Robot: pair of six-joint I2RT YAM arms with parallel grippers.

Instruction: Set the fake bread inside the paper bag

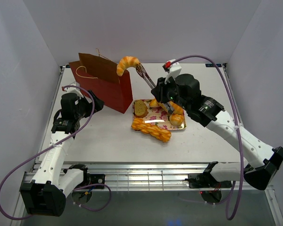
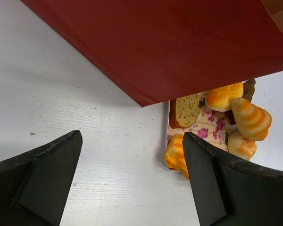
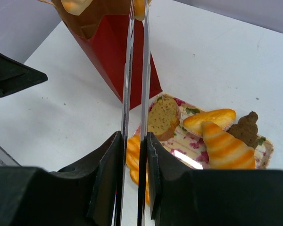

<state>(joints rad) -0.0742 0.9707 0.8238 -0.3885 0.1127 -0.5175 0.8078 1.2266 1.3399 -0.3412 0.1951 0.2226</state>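
Right gripper (image 3: 132,141) clamped on tongs (image 1: 146,75), whose tips pinch the croissant (image 1: 127,63) over the paper bag (image 1: 106,89) mouth's right end (probably wants more leftward travel). Left gripper (image 2: 132,160) spread beside bag.

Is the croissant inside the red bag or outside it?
Outside. The croissant is pinched in metal tongs held by the right gripper, hanging above the open top of the paper bag.

Right wrist view: the tongs (image 3: 145,70) and the croissant (image 3: 138,8) run off the top edge. Left wrist view: the paper bag (image 2: 179,47) exceeds the frame (cropped top and right). Top view: the right arm (image 1: 203,106) hides part of the tray (image 1: 153,114).
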